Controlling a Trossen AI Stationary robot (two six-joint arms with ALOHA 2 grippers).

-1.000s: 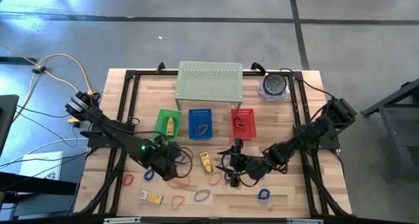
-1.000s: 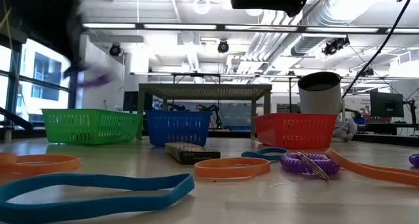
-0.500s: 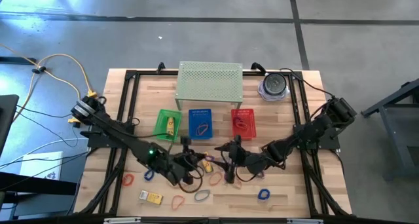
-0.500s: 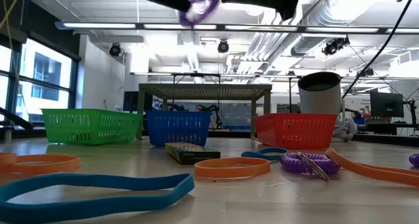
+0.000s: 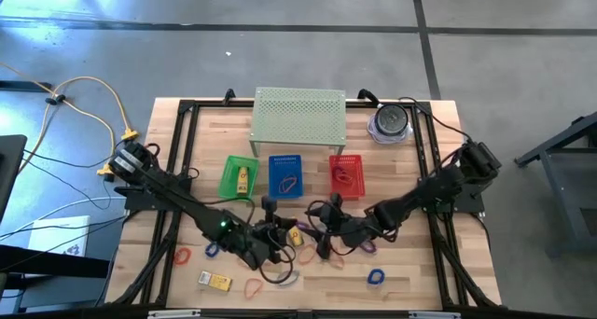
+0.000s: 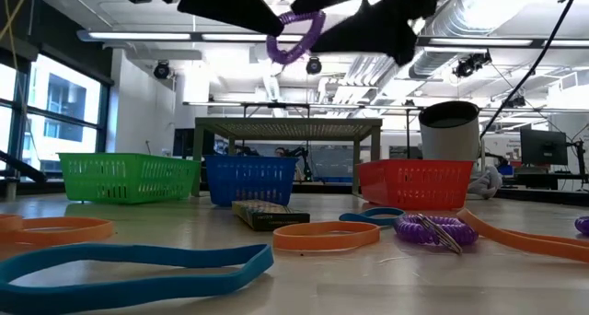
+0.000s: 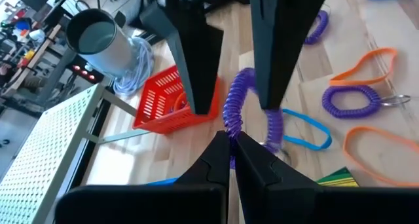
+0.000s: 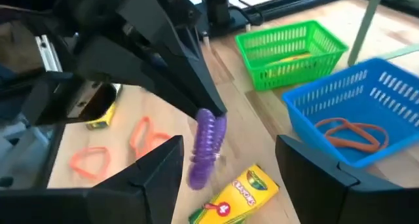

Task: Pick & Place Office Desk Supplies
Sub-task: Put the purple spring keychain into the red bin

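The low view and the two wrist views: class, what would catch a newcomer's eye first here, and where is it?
A purple coiled loop hangs in mid-air above the table's middle, pinched in the shut jaws of the left gripper. The right gripper faces it with jaws wide open on either side of the loop, not yet touching. Behind stand three baskets in a row: green, blue and red.

The wooden table (image 5: 448, 282) stands on a grey concrete floor (image 5: 280, 48) crossed by dark seams. Beyond it, the low view shows an open workshop: white ceiling with exposed ducts (image 6: 479, 20) and strip lights (image 6: 184, 36), tall windows (image 6: 64, 103) at one side, and a monitor (image 6: 541, 147) on a far bench.
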